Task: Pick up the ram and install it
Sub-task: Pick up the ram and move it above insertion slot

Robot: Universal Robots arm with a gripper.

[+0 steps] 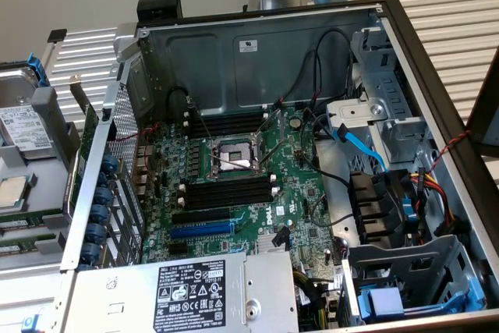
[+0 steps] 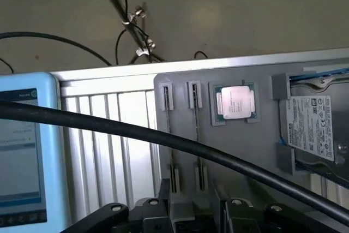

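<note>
While the tool [image 2: 199, 216] hangs open, the grey tray [image 2: 182, 135] holds the ram [image 2: 197, 135], a processor [image 2: 236, 102] and a drive [image 2: 311, 126].

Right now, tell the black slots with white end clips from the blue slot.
The black slots are longer and carry white end clips; the blue slot is shorter, without white clips. The black slots lie several side by side; the blue slot is single. Both are empty and run parallel.

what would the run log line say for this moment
stage: ram not yet picked | jaws: open, empty | ram: two sticks on edge in gray tray | motherboard slots: empty
</note>
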